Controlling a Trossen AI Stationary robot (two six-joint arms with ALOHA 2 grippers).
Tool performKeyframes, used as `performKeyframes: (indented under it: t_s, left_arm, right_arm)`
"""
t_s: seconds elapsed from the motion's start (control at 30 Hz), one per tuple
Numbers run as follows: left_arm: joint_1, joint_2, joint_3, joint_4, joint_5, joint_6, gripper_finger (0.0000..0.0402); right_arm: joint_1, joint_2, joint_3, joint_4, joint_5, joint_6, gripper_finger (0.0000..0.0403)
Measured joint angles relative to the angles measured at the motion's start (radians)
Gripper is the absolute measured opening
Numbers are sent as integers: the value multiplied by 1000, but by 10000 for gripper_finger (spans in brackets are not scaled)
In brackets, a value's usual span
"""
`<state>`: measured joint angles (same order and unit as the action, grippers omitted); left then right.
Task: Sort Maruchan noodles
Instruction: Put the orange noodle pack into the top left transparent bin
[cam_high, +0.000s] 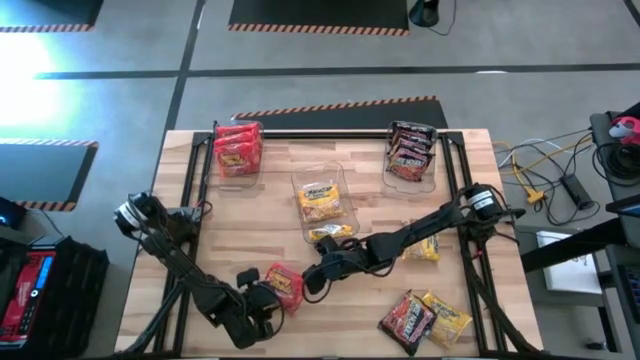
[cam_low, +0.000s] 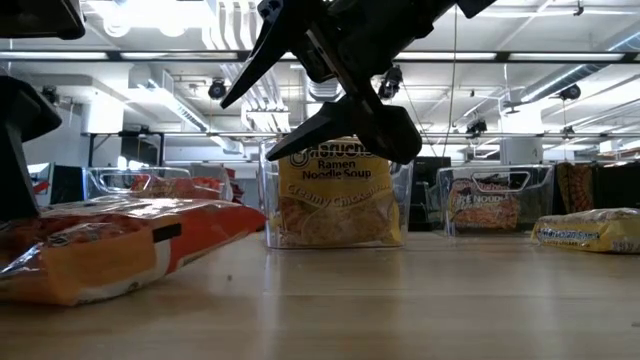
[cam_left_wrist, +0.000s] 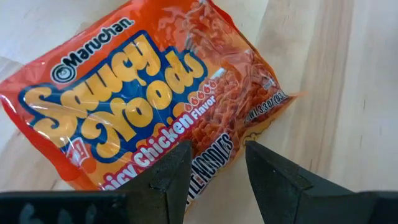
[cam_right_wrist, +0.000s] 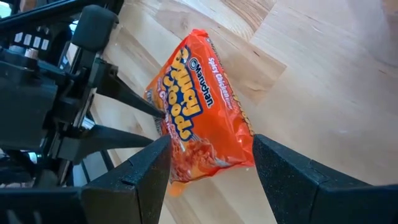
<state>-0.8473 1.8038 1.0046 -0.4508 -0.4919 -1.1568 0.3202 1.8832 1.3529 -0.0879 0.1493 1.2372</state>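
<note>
An orange-red Maruchan noodles packet (cam_high: 284, 286) lies flat on the wooden table (cam_high: 360, 160) near its front edge; it also shows in the left wrist view (cam_left_wrist: 137, 93) and the right wrist view (cam_right_wrist: 202, 112). My left gripper (cam_left_wrist: 217, 165) is open and slants down over the packet's near edge, one finger to each side of its printed border. My right gripper (cam_high: 318, 275) hangs open just right of the packet, above the table, and shows high in the low view (cam_low: 247, 130). My left gripper's fingers (cam_right_wrist: 155, 111) reach the packet's near end (cam_left_wrist: 214, 152), slanting down from the table's near-left. Whether they touch it I cannot tell. The packet rests on the table.
Three clear bins stand at the back: red packets (cam_high: 238, 150), yellow packets (cam_high: 320, 200), dark packets (cam_high: 412, 155). Loose packets lie at the right (cam_high: 422, 247) and near the front right corner (cam_high: 425, 318).
</note>
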Motion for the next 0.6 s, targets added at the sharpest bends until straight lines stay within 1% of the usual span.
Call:
performKeyframes:
  t_s: [0.17,0.33,0.4,0.47,0.5,0.6]
  left_arm:
    - [1,17,0,2,2,-8,138]
    - [-12,17,0,-11,36,-9,138]
    - [-18,17,0,-9,75,-22,138]
    - [-24,25,-6,-28,150,-38,138]
    - [-29,28,-5,-31,134,-38,138]
    - [-23,26,-6,-36,145,-39,138]
  right_arm:
    - [0,0,0,-1,0,2,215]
    - [0,0,0,-4,-3,1,215]
    - [0,0,1,-7,-3,-4,215]
    - [0,1,1,-7,-4,-4,215]
    - [0,2,1,-7,-12,-6,215]
    - [-2,16,2,1,-37,-10,215]
